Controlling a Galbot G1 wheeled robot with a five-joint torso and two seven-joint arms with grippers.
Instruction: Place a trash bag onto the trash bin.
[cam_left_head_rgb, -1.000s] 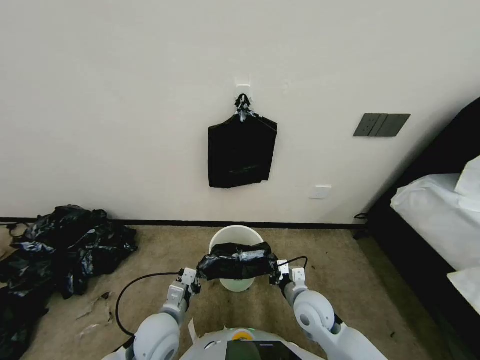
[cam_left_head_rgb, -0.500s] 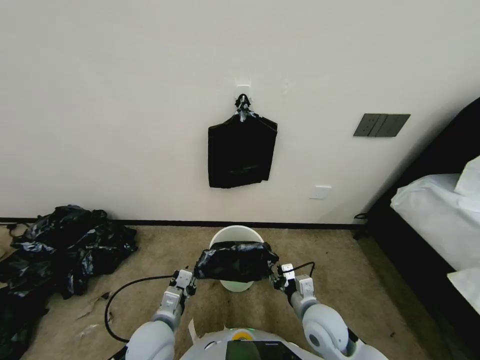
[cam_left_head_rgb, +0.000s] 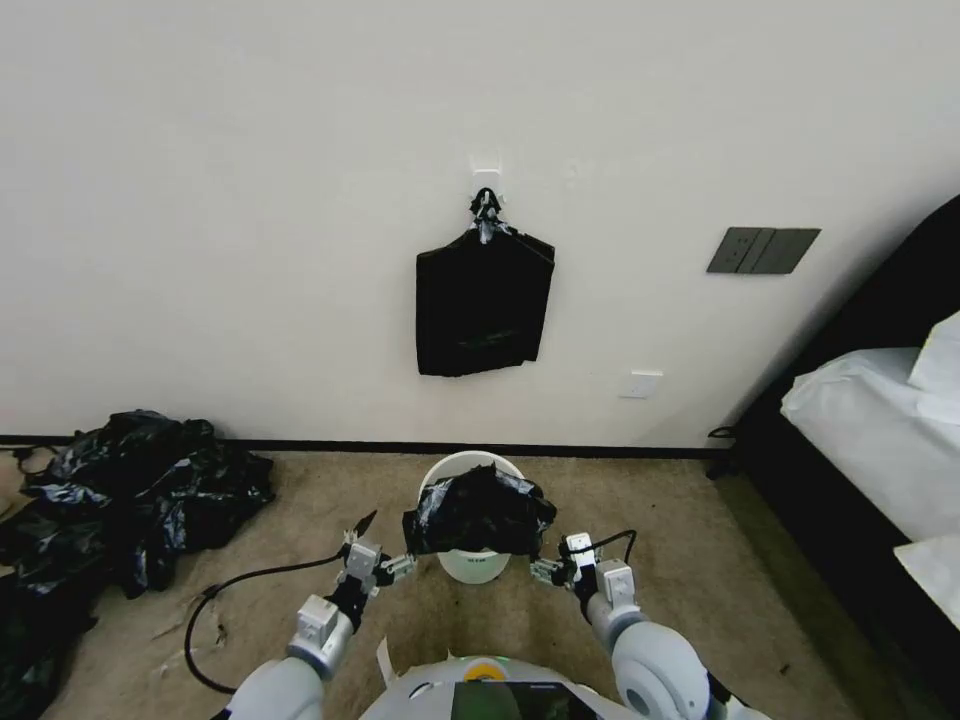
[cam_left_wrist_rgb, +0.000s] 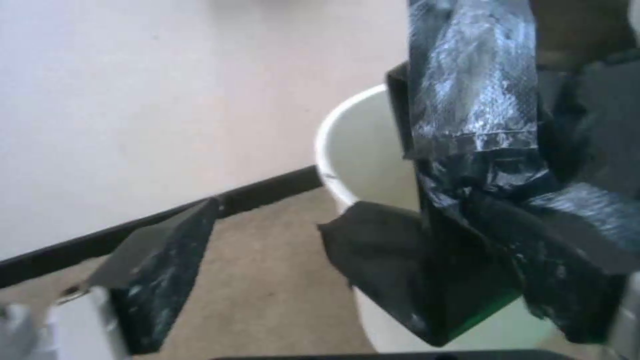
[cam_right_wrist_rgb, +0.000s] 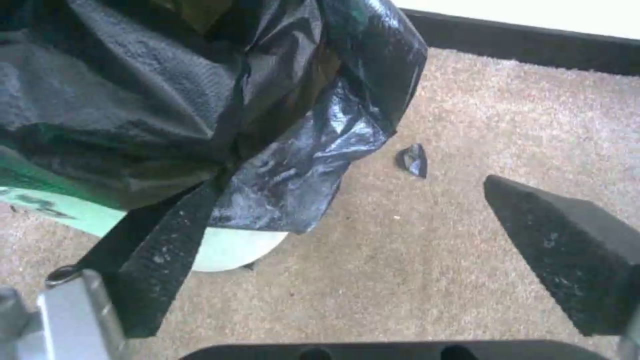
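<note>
The trash bag (cam_left_head_rgb: 479, 513) drapes the trash bin (cam_left_head_rgb: 470, 565) between left hand (cam_left_head_rgb: 372, 548) and right hand (cam_left_head_rgb: 556, 570), both spread wide.

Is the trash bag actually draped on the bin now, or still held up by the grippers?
Draped: the trash bag rests over the trash bin, and the left gripper and right gripper are open beside it.

Plain cream wall (cam_left_head_rgb: 250, 200) above tan carpet (cam_left_head_rgb: 700, 560) — a white-sheeted bed (cam_left_head_rgb: 870, 440) at right.
</note>
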